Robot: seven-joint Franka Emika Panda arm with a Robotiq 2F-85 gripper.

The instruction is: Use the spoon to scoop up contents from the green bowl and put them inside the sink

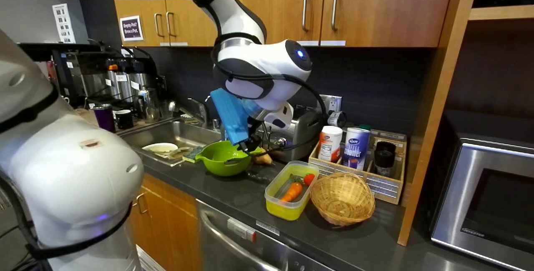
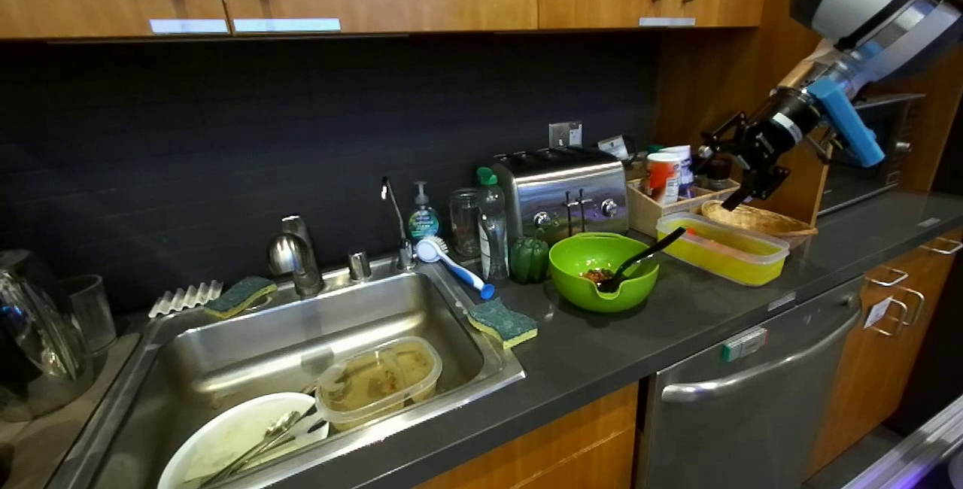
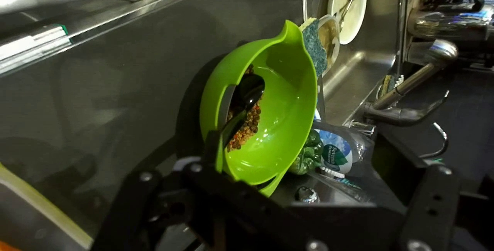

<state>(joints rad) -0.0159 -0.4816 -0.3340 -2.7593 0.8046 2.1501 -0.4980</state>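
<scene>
The green bowl (image 1: 223, 154) stands on the dark counter and shows in an exterior view (image 2: 594, 293) and the wrist view (image 3: 285, 116). A black spoon (image 2: 651, 250) leans in it, its head in brown-orange bits (image 3: 247, 131) and its handle over the rim; it shows in the wrist view (image 3: 252, 89). My gripper (image 2: 716, 186) is open and empty above the counter, apart from the spoon. In the wrist view the left finger of the gripper (image 3: 301, 150) hides the handle's end. The steel sink (image 2: 248, 357) lies beside the bowl.
A lime container with a carrot (image 1: 288, 204), a wicker basket (image 1: 342, 200) and a condiment box (image 1: 384, 187) stand beside the bowl. A toaster (image 2: 560, 188), green pepper (image 2: 529, 259) and clear bottle (image 2: 493, 233) stand behind it. A sponge (image 2: 502, 322) lies by the sink.
</scene>
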